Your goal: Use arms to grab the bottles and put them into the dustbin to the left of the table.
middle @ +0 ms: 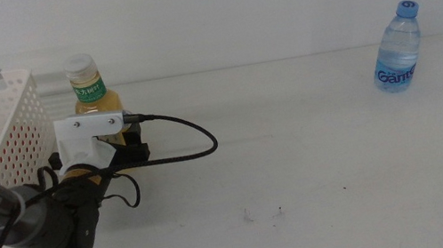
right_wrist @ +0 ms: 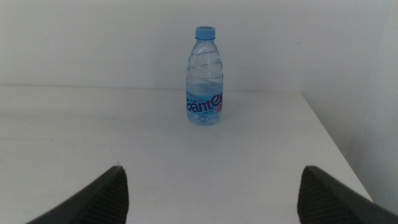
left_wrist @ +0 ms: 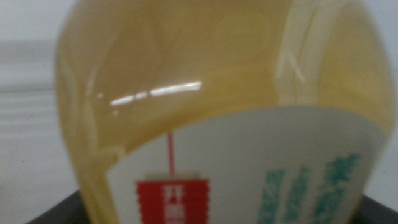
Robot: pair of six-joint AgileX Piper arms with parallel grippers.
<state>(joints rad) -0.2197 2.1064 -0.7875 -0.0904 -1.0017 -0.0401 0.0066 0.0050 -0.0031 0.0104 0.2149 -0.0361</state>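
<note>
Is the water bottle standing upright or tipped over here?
Upright. The water bottle stands on its base on the table, blue cap on top, untouched; the right tool is open and short of it.

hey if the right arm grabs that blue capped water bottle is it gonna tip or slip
The water bottle stands upright, tall and narrow, so a push near its cap would likely tip it. It looks nearly full, so probably fairly heavy for its size. Its clear plastic looks smooth and may be slippery. The right gripper is open, well short of it.
</note>
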